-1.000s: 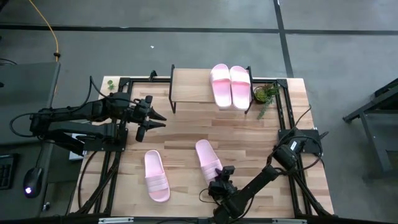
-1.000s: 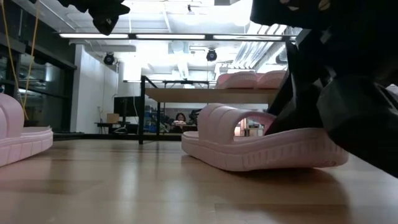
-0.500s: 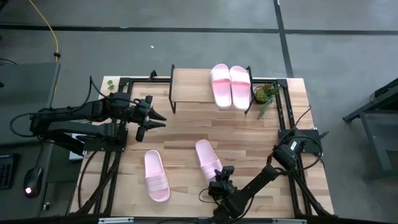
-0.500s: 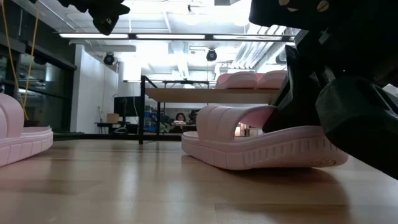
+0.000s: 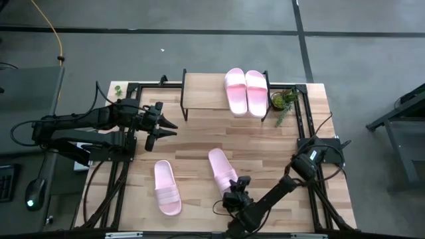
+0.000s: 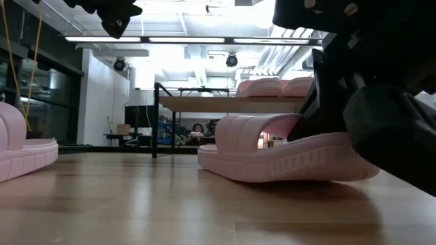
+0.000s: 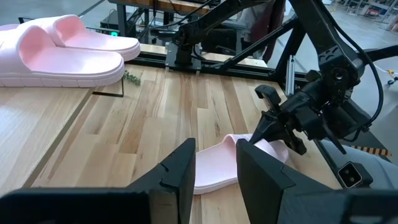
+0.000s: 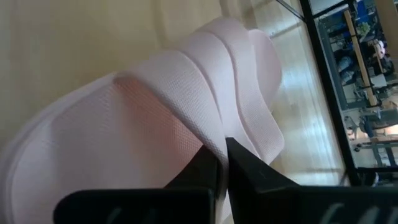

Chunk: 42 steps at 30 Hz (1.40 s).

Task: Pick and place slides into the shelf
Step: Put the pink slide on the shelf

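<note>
Gripping slide [image 5: 222, 169], right end effector [image 5: 234, 194] clamped

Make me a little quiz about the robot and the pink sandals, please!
1. How many slides rest on the shelf right now?
2. True or false: the right pincer is shut on the strap of a slide on the table.
3. Which is nearest the left pincer? A) the potted plant B) the lone slide at the table's near left C) the pair on the shelf

Key: 1. Two, side by side at its right end. 2. True; its toe end looks slightly raised in the low view. 3. B.
</note>
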Each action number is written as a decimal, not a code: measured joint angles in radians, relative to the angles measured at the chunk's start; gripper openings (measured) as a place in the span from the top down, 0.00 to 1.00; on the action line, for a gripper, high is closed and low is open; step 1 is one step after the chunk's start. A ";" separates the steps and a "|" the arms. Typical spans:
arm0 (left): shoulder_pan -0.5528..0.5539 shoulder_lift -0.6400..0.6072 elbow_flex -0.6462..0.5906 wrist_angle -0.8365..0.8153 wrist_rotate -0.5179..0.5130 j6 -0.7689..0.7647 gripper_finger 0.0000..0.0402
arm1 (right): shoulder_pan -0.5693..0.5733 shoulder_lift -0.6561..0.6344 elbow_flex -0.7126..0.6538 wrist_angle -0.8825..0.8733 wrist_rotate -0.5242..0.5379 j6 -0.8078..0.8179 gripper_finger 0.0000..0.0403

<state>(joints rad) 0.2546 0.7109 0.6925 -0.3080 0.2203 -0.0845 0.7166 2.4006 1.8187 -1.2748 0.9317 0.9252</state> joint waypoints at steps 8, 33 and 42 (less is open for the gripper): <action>0.000 0.000 0.000 0.000 0.000 0.000 0.75 | -0.013 -0.003 0.079 -0.148 -0.005 0.051 1.00; 0.000 0.000 0.000 0.000 0.000 0.000 0.75 | -0.096 -0.020 0.151 -0.296 0.018 0.035 1.00; 0.000 0.000 0.000 0.000 0.000 0.000 0.75 | -0.097 -0.087 0.151 -0.296 0.037 0.036 1.00</action>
<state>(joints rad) 0.2546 0.7112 0.6922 -0.3082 0.2203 -0.0845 0.6196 2.3137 1.9697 -1.5711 0.9688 0.9611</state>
